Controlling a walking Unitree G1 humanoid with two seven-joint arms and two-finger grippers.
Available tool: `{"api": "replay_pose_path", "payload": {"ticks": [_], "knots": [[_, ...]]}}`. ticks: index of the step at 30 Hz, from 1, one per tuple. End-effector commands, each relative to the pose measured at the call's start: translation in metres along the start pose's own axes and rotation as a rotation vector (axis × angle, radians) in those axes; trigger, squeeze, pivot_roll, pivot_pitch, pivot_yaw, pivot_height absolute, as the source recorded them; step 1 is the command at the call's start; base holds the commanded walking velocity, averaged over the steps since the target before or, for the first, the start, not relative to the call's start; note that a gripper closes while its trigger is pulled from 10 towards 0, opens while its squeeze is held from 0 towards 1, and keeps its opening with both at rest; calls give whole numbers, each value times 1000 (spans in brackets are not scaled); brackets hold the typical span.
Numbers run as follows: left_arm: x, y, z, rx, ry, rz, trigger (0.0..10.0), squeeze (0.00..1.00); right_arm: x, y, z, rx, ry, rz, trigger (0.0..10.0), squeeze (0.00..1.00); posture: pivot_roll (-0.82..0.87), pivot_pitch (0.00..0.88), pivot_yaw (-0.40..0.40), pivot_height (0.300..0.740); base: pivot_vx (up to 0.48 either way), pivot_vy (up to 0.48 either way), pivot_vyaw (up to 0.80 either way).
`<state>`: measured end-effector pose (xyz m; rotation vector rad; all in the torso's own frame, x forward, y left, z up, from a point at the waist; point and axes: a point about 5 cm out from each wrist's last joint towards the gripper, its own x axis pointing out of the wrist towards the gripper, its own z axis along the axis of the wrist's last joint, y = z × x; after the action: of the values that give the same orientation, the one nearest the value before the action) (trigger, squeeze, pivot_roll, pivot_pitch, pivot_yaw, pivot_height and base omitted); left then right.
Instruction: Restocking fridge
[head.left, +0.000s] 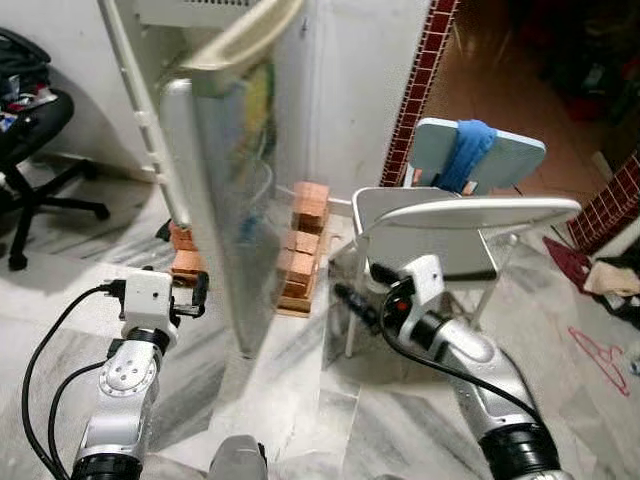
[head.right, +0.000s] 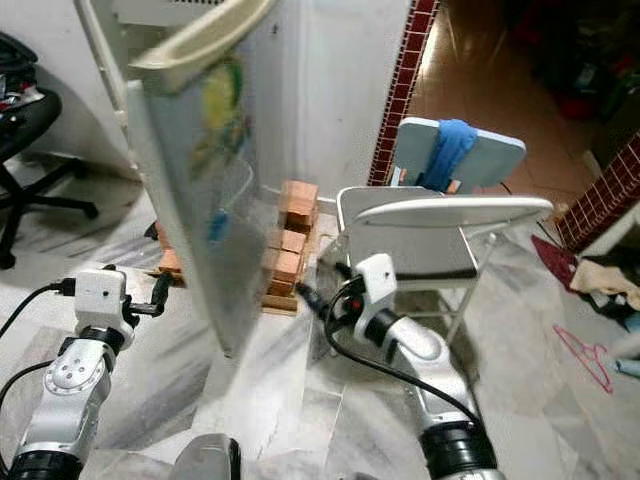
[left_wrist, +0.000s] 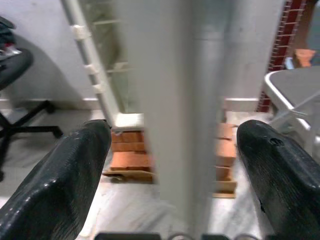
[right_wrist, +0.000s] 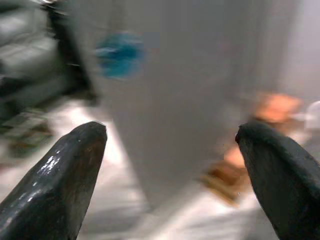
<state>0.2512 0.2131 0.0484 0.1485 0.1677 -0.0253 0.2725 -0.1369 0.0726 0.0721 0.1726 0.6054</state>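
The white fridge door (head.left: 215, 200) stands open, edge-on in the middle of the head views, with a cream handle (head.left: 245, 35) at its top. My left gripper (head.left: 198, 292) is open low at the door's left side. In the left wrist view its fingers (left_wrist: 65, 170) straddle the door's edge (left_wrist: 170, 100) without touching it. My right gripper (head.left: 352, 303) is open to the right of the door, pointing at its lower face. The blurred right wrist view has the door face with a blue sticker (right_wrist: 120, 52) between the spread fingers (right_wrist: 65, 165).
Stacks of bricks (head.left: 300, 250) sit on the marble floor under the fridge. A grey folding chair (head.left: 440, 235) stands close on the right, a blue cloth (head.left: 465, 150) over a seat behind it. A black office chair (head.left: 30, 130) is far left. A red hanger (head.left: 600, 355) lies on the floor.
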Motion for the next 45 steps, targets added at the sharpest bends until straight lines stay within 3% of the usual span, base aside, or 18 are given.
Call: {"api": "replay_pose_path", "payload": {"ticks": [1, 2, 4, 8, 12, 13, 14, 16, 18, 26, 29, 30, 31, 36, 45], "knots": [[-3, -9, 0, -15, 12, -40, 10000, 0, 2, -4, 17, -63, -49, -59, 10000, 0, 71, 61, 19, 740, 0, 0, 0], [-3, -9, 0, -15, 12, -40, 10000, 0, 2, -4, 17, -63, -49, -59, 10000, 0, 71, 61, 19, 740, 0, 0, 0], [-5, -18, 3, -20, -2, -82, 10000, 0, -6, -6, 25, -153, -65, -60, 10000, 0, 61, 56, 24, 740, 0, 0, 0], [-6, -21, 6, -53, -19, -98, 10000, 0, -16, -11, 21, -161, -68, -155, 10000, 0, 57, 37, 11, 740, 0, 0, 0], [-6, -20, 7, -69, -30, -81, 10000, 0, -19, -13, 14, -104, -75, -262, 10000, 0, 66, 3, -12, 740, 0, 0, 0], [-4, -11, 9, -91, -42, -33, 10000, 0, -22, -14, 7, -20, -98, -394, 10000, 0, 72, 0, -15, 740, 0, 0, 0], [-4, -11, 9, -91, -42, -33, 10000, 0, -22, -14, 7, -20, -98, -394, 10000, 0, 72, 0, -15, 740, 0, 0, 0], [-2, -1, 11, -83, -52, 11, 10000, 0, -23, -15, 2, 40, -119, -517, 10000, 0, 69, 0, -12, 740, 0, 0, 0], [1, 6, 13, -69, -57, 28, 10000, 0, -23, -15, 1, 12, -126, -574, 10000, 0, 64, 0, -9, 740, 0, 0, 0], [2, 6, 17, -68, -59, 10, 10000, 0, -23, -13, 0, -7, -119, -587, 10000, 0, 57, 0, -4, 740, 0, 0, 0], [-5, -18, 26, -79, -82, -66, 10000, 0, -41, -23, -6, 99, -127, -665, 10000, 0, 27, 0, 17, 740, 0, 0, 0], [-5, -18, 26, -79, -82, -66, 10000, 0, -41, -23, -6, 99, -127, -665, 10000, 0, 27, 0, 17, 740, 0, 0, 0], [-5, -18, 20, -107, -59, -40, 10000, 0, -40, -23, 0, 40, -137, -652, 10000, 0, 21, 0, 16, 740, 0, 0, 0], [-4, -22, 15, -129, -41, -30, 10000, 0, -38, -29, -2, -21, -81, -697, 10000, 0, 23, 0, 6, 740, 0, 153, 0], [-4, -22, 15, -129, -41, -30, 10000, 0, -38, -29, -2, -21, -81, -697, 10000, 0, 23, 0, 6, 740, 0, 480, 0]]}}
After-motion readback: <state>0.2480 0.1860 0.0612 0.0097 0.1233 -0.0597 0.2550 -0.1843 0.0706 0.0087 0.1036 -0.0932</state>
